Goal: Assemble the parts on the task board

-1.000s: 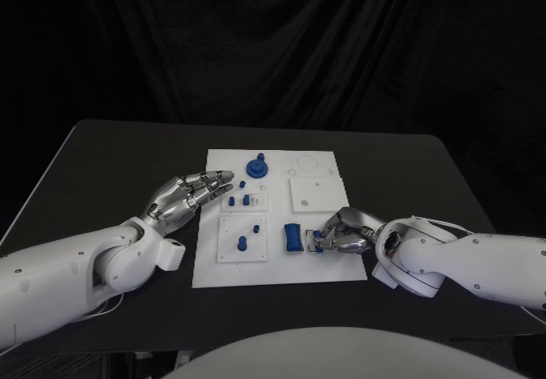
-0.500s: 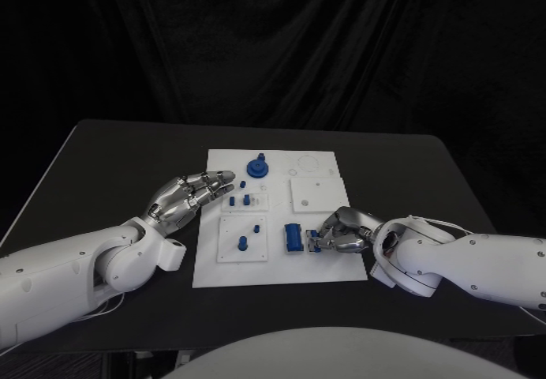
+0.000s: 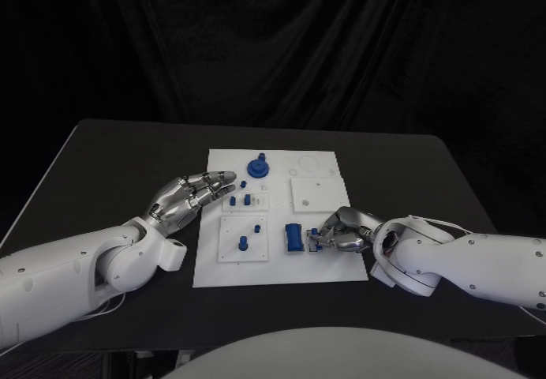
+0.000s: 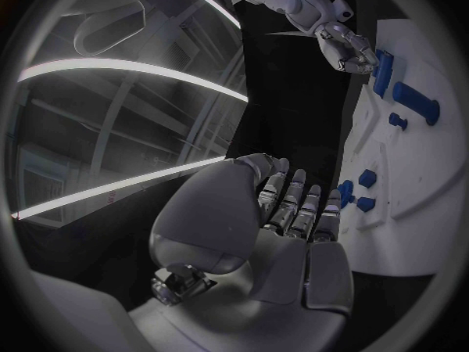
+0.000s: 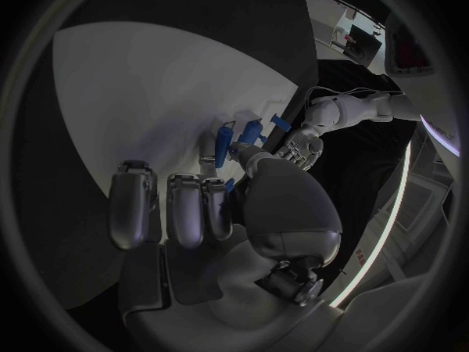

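Observation:
The white task board (image 3: 319, 264) lies in the middle of the table. My left hand (image 3: 191, 196) hovers open at the board's left edge, fingers stretched toward two small blue pegs (image 3: 239, 202). My right hand (image 3: 345, 229) hovers curled over the board's near right part. Between thumb and fingertips it pinches a small blue part (image 5: 227, 184), right beside a blue cylinder (image 3: 293, 237). The left wrist view shows my left hand (image 4: 284, 227) near the pegs (image 4: 366, 178), with my right hand (image 4: 347, 47) and the cylinder (image 4: 383, 61) farther off.
A blue round part with a knob (image 3: 258, 167) sits at the board's far end. Two more blue pegs (image 3: 242, 242) stand in a raised white plate near the left front. A square white plate (image 3: 316, 193) lies on the board's right half. Black table (image 3: 114, 158) surrounds the board.
My right hand has stayed in place, keeping its pinch. The left hand has stayed where it was.

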